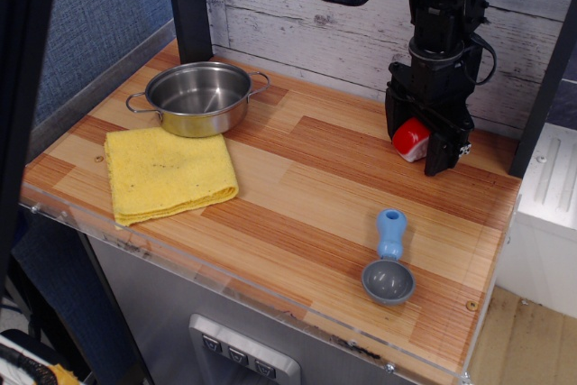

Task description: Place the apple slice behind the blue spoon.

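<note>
Pincer opened around apple slice

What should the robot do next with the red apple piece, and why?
Probably lift the opened gripper away. The apple slice sits between the fingers, low at the wooden table, toward the back wall, with the blue spoon nearer the front edge. That looks like the spot behind the spoon, though whether the slice touches the table is unclear.

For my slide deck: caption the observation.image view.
Gripper releases the apple slice onto the wooden table behind the blue spoon.
</note>
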Motion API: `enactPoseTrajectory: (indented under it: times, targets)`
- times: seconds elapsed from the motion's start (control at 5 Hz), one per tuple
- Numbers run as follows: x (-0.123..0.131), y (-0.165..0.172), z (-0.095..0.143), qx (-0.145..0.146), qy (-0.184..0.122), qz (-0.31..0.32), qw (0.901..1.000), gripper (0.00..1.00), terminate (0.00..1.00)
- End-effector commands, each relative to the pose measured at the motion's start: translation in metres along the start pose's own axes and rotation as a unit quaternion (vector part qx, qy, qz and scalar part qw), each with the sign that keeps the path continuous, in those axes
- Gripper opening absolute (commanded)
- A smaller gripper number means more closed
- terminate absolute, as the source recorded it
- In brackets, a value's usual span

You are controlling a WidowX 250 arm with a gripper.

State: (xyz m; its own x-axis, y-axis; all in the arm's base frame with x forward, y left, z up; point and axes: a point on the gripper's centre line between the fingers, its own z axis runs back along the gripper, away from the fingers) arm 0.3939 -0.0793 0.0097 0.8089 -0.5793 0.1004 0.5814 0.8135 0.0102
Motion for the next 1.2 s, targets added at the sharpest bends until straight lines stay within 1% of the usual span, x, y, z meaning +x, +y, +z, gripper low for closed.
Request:
enactPoseTrajectory:
  times: [0.0,0.2,0.4,0.6,0.8,1.0]
  targets:
    - [-0.004,0.006,0.042,0.015,-0.043,0.014,0.9989,1.0,0.0]
    - [-0.006,0.019,0.074,0.032,-0.077,0.041,0.9957,1.0,0.0]
    - [-0.012,0.031,0.112,0.048,-0.103,0.075,0.9908,1.0,0.0]
    - [-0.026,0.039,0.151,0.058,-0.141,0.106,0.9826,1.0,0.0]
    - [-0.043,0.045,0.175,0.077,-0.152,0.138,0.9757,1.0,0.0]
    - [-0.043,0.045,0.175,0.077,-0.152,0.138,0.9757,1.0,0.0]
